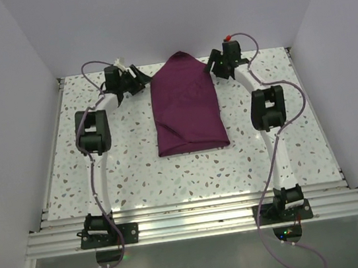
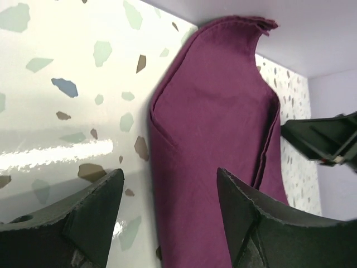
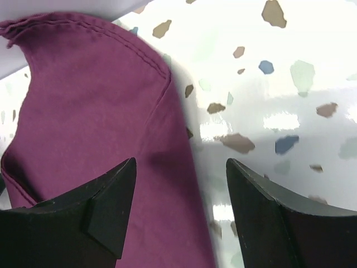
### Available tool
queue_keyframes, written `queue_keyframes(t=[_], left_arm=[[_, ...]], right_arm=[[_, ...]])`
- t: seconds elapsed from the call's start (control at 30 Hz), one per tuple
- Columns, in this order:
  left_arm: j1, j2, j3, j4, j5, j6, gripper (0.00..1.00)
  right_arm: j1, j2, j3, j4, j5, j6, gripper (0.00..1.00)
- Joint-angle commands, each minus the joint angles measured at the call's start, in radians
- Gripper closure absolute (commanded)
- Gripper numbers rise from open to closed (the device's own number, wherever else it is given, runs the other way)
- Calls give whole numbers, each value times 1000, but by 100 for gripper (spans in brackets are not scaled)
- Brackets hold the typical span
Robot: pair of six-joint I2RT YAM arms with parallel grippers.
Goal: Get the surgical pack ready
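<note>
**A:** What sits nearest?

**B:** A ribbed aluminium rail (image 1: 191,222) along the near edge, with the two black arm bases (image 1: 107,236) bolted to it. Past it is the table (image 1: 138,173), a glossy white terrazzo-pattern top with grey, brown and blue flecks, catching bright glare.

**A:** And the pack?

**B:** The plum cloth (image 1: 185,106) lies mid-table, folded into a long, soft bundle. Its near end is broad and square. It narrows to a peaked tip at the far edge, up against the back wall (image 1: 169,15). The weave is matte, the hems are stitched, and layered folds run down both long sides. Its inside is hidden.

**A:** The fingers?

**B:** The left gripper (image 2: 167,181) hovers at the bundle's far left flank. Its dark, wedge-shaped fingers are spread wide, one over table and one over cloth, with nothing between them. The right gripper (image 3: 181,167) mirrors it on the far right flank, also spread wide and holding nothing. I cannot tell whether either one touches the fabric.

**A:** Room to move?

**B:** Bare tabletop runs down both sides of the bundle and across the strip in front of it. Plain pale side walls (image 1: 7,145) hem the table in left and right. The back wall closes off the far edge, so both grippers sit close to it. Lilac cables (image 1: 272,154) loop alongside the white arms.
</note>
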Motion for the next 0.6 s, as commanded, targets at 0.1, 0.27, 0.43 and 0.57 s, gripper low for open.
queue_keyframes(t=[0.1, 0.27, 0.43, 0.57], left_arm=[[-9, 102, 107, 82, -14, -130, 32], [-18, 150, 146, 86, -10, -162, 36], [-26, 184, 182, 76, -10, -163, 40], [-29, 207, 215, 73, -2, -173, 49]], right_arm=[[1, 104, 100, -12, -84, 67, 32], [1, 166, 169, -13, -127, 87, 36], [3, 184, 182, -16, -130, 97, 42], [1, 193, 188, -13, -135, 94, 49]])
